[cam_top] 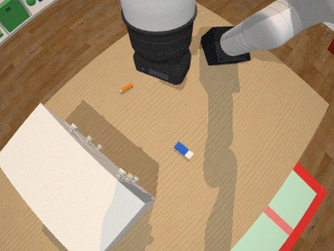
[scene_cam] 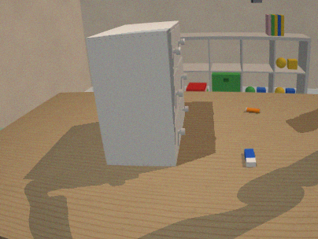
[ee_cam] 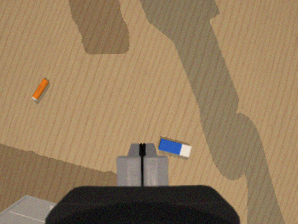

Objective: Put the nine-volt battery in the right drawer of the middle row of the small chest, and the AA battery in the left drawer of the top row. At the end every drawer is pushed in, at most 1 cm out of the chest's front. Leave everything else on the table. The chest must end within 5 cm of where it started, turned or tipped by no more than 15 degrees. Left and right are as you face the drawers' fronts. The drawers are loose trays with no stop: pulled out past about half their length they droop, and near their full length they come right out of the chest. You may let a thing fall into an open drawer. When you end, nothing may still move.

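The small white chest (cam_top: 62, 177) (scene_cam: 135, 98) stands upright; its corner shows in the wrist view (ee_cam: 27, 210). Its drawer fronts are seen nearly edge-on, with several knobs; none stands far out, but small gaps cannot be judged. The orange cylinder with a pale end (cam_top: 126, 88) (scene_cam: 253, 110) (ee_cam: 40, 89), AA-like in shape, lies in front of the chest. A blue block with a white end (cam_top: 183, 150) (scene_cam: 249, 157) (ee_cam: 174, 147) lies apart from it; whether it is the nine-volt battery or an eraser I cannot tell. My gripper (ee_cam: 142, 158) is shut and empty, high above the table.
A red-edged pale green mat (cam_top: 323, 191) is at the lower right of the top view. The black arm base (cam_top: 211, 51) stands on the table's far side. A white shelf (scene_cam: 208, 36) with bins, balls and books is behind the table. Shadows of arm and chest cross the wood.
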You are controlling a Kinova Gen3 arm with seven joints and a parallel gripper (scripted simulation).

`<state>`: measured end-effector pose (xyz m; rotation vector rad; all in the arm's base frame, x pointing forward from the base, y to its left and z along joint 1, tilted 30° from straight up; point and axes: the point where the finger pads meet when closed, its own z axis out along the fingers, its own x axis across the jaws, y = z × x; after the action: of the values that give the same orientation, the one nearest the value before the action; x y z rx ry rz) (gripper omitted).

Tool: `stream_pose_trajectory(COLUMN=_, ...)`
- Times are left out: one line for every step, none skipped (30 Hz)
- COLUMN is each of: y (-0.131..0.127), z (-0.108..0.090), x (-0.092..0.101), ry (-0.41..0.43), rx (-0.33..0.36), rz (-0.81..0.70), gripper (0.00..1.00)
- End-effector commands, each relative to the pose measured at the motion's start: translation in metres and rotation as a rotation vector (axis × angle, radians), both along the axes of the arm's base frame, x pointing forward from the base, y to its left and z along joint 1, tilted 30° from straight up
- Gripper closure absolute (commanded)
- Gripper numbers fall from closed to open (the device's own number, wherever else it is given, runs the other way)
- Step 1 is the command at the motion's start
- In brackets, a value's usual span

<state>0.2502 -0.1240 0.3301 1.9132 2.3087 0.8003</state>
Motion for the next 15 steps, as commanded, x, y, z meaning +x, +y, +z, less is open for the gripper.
stream_pose_trajectory(y=0.002, z=0.003, x=0.001, ry=0.014, rx=0.002, rz=-0.031, gripper=1.0)
stream_pose_trajectory(y=0.003, z=0.004, x=0.001, ry=0.019, rx=0.008, rz=-0.046, gripper=1.0)
stream_pose_trajectory(y=0.003, z=0.004, x=0.001, ry=0.019, rx=0.008, rz=-0.046, gripper=1.0)
stream_pose_trajectory(y=0.003, z=0.004, x=0.001, ry=0.019, rx=0.008, rz=-0.046, gripper=1.0)
stream_pose_trajectory(y=0.004, z=0.005, x=0.002, ry=0.024, rx=0.014, rz=-0.059, gripper=1.0)
stream_pose_trajectory(y=0.006, z=0.006, x=0.002, ry=0.029, rx=0.019, rz=-0.073, gripper=1.0)
stream_pose_trajectory(y=0.007, z=0.007, x=0.002, ry=0.033, rx=0.024, rz=-0.085, gripper=1.0)
stream_pose_trajectory(y=0.008, z=0.008, x=0.002, ry=0.038, rx=0.028, rz=-0.097, gripper=1.0)
stream_pose_trajectory(y=0.009, z=0.009, x=0.003, ry=0.042, rx=0.033, rz=-0.108, gripper=1.0)
stream_pose_trajectory(y=0.01, z=0.009, x=0.003, ry=0.046, rx=0.037, rz=-0.118, gripper=1.0)
stream_pose_trajectory(y=0.011, z=0.01, x=0.003, ry=0.049, rx=0.041, rz=-0.128, gripper=1.0)
stream_pose_trajectory(y=0.011, z=0.011, x=0.004, ry=0.053, rx=0.045, rz=-0.137, gripper=1.0)
stream_pose_trajectory(y=0.012, z=0.011, x=0.004, ry=0.056, rx=0.048, rz=-0.146, gripper=1.0)
stream_pose_trajectory(y=0.013, z=0.012, x=0.004, ry=0.059, rx=0.051, rz=-0.154, gripper=1.0)
stream_pose_trajectory(y=0.013, z=0.013, x=0.004, ry=0.062, rx=0.054, rz=-0.161, gripper=1.0)
